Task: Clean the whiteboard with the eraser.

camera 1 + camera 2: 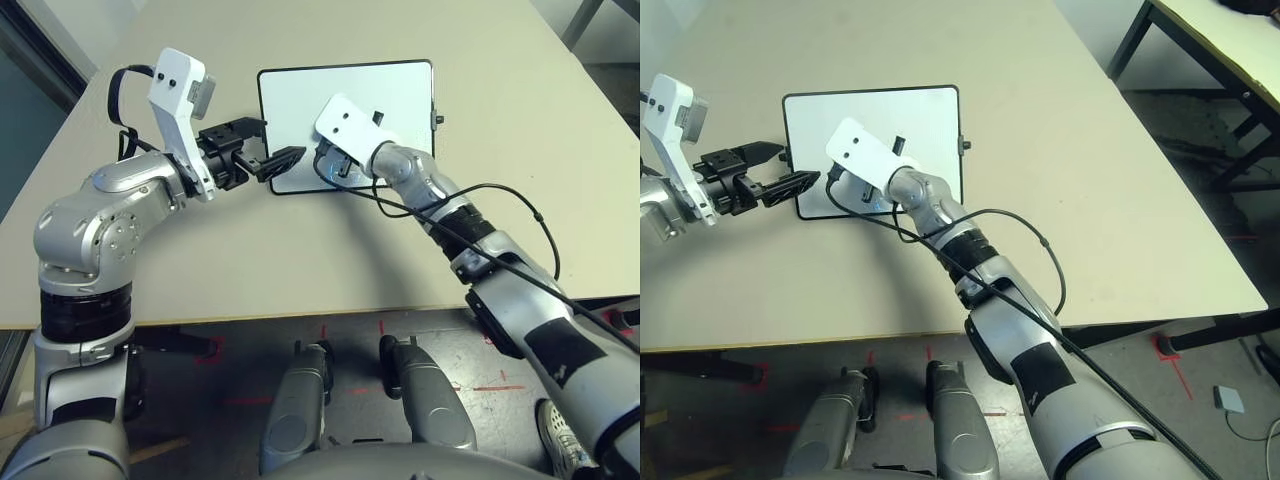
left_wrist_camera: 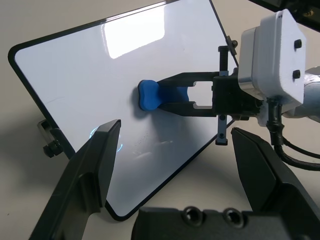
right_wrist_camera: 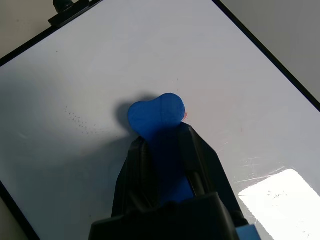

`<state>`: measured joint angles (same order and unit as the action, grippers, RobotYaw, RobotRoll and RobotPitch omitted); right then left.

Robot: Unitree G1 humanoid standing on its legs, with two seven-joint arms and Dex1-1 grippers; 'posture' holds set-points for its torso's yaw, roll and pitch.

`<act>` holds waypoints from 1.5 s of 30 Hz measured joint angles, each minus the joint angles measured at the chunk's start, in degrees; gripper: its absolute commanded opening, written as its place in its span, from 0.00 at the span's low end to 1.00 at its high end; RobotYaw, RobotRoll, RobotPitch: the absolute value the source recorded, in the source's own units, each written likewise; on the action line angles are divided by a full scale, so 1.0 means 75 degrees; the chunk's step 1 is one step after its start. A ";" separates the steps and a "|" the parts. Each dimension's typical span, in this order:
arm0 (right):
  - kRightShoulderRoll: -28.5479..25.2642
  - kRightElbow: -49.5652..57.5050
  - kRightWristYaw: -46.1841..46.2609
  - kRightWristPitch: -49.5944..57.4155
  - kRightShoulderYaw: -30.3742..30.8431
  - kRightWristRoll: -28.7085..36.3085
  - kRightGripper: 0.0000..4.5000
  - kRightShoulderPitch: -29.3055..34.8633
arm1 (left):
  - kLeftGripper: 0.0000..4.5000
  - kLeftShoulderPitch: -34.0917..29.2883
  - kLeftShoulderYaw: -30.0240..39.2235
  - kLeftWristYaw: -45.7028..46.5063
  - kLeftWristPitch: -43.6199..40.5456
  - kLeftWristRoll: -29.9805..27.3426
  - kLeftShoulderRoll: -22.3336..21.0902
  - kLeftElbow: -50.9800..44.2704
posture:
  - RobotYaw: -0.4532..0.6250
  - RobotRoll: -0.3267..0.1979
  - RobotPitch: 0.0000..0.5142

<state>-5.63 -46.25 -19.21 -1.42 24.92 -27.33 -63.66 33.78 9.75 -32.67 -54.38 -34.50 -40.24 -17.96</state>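
Pressing eraser (image 3: 156,116) mid-whiteboard (image 3: 75,65), right gripper (image 3: 165,150) clamped, margins all round

The whiteboard (image 1: 300,95), a white rectangle in a thin black frame with small black knobs on two sides, sits propped at a tilt, toward the tabletop's far edge. The eraser (image 2: 149,96), a small bright blue rounded block, presses against the board's wiped surface.
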 measured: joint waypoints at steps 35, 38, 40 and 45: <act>0.0140 -0.0230 -0.0145 0.0423 -0.0245 0.0283 0.17 -0.0030 | 1.00 -0.0199 0.0058 -0.0522 0.0698 0.0149 -0.0084 0.0429 | 0.54 0.62 0.44; 0.0070 -0.0713 0.0062 0.0485 -0.0506 0.0369 0.17 -0.0562 | 1.00 -0.0147 0.0058 -0.0516 0.0668 0.0137 -0.0094 0.0430 | 0.54 0.62 0.44; 0.0037 -0.0955 0.0202 0.0470 -0.0654 0.0409 0.17 -0.0813 | 1.00 -0.0095 0.0058 -0.0487 0.0608 0.0127 -0.0099 0.0429 | 0.55 0.62 0.44; 0.0112 -0.1294 0.0361 0.0246 -0.0767 0.0508 0.17 -0.1048 | 1.00 0.0042 0.0057 -0.0332 0.0402 0.0065 -0.0061 0.0346 | 0.55 0.62 0.45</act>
<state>-4.79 -55.96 -16.51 0.42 19.17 -23.52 -71.52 34.10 10.17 -35.16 -51.37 -34.01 -40.70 -15.37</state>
